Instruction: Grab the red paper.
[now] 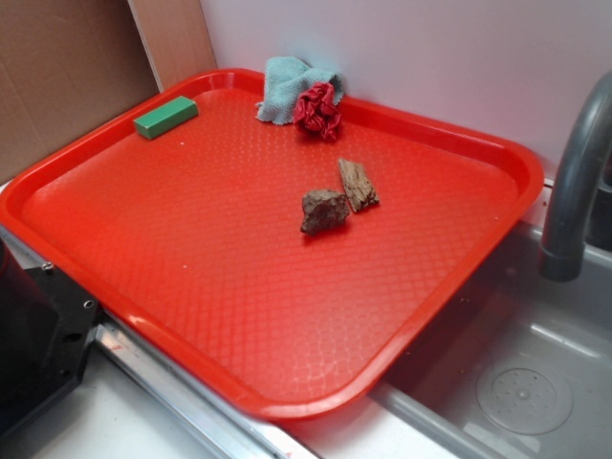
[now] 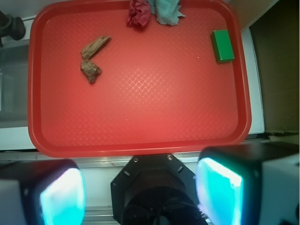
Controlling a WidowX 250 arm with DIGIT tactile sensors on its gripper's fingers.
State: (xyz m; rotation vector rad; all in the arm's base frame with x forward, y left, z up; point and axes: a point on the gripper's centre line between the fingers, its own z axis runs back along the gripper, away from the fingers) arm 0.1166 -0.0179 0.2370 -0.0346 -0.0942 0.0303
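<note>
Resting spot of the red paper [image 1: 318, 110]: far edge of the red tray [image 1: 239, 316], a dark red crumpled wad; in the wrist view it sits at the top of the picture.
Neighbour of the paper: a pale blue-green cloth [image 1: 290, 86], bunched up and touching the wad on its left in the exterior view, both pressed toward the tray's far rim.
Gripper [image 2: 140, 192]: seen only in the wrist view, well short of the tray's near rim and far from the paper; nothing lies between the two fingers [image 2: 218, 190].
Finger state: spread wide apart, each showing a glowing teal pad at a lower corner of the wrist view, empty.
Brown rock chunk [image 1: 323, 210]: near the tray's middle, well apart from the paper, on the near side of it.
Wood piece [image 1: 358, 184]: flat, striped, just beside the rock, touching or almost touching it at one end.
Green block [image 1: 165, 117]: rectangular, at the far left corner of the tray in the exterior view, well apart from everything else.
Tray surface: textured with a diamond pattern, lying flat.
Sink [image 1: 516, 382]: grey basin right of the tray in the exterior view, with a grey faucet [image 1: 574, 182] arching above it.
Cardboard [image 1: 57, 76]: brown sheet standing beyond the tray's far left side.
</note>
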